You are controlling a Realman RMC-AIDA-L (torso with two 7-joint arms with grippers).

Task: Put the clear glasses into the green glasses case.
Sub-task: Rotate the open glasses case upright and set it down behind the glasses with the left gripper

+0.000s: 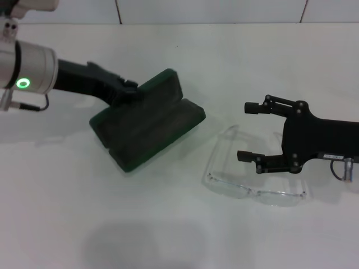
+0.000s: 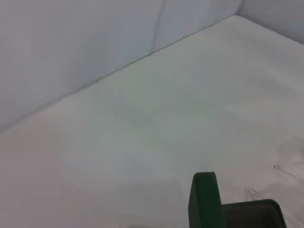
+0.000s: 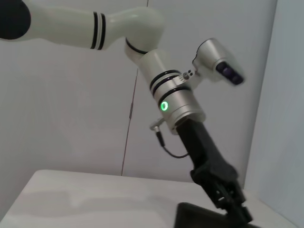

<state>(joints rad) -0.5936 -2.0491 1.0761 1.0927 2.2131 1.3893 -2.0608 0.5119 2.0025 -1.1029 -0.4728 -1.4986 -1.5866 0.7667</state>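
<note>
The green glasses case [image 1: 147, 126] hangs open above the table, left of its middle, with its lid [image 1: 161, 89] tilted up at the far side. My left gripper [image 1: 124, 92] is shut on the middle of that lid's far edge. The right wrist view shows this gripper [image 3: 232, 199] over a dark corner of the case [image 3: 192, 216], and the left wrist view shows the lid's edge [image 2: 205, 199]. The clear glasses [image 1: 253, 189] lie unfolded on the table to the right of the case, temple arms pointing away from me. My right gripper [image 1: 247, 131] stands open just above the temple arms.
The white table [image 1: 179, 235] runs back to a tiled wall [image 1: 213, 10]. A soft shadow [image 1: 140, 244] falls on the table near its front edge.
</note>
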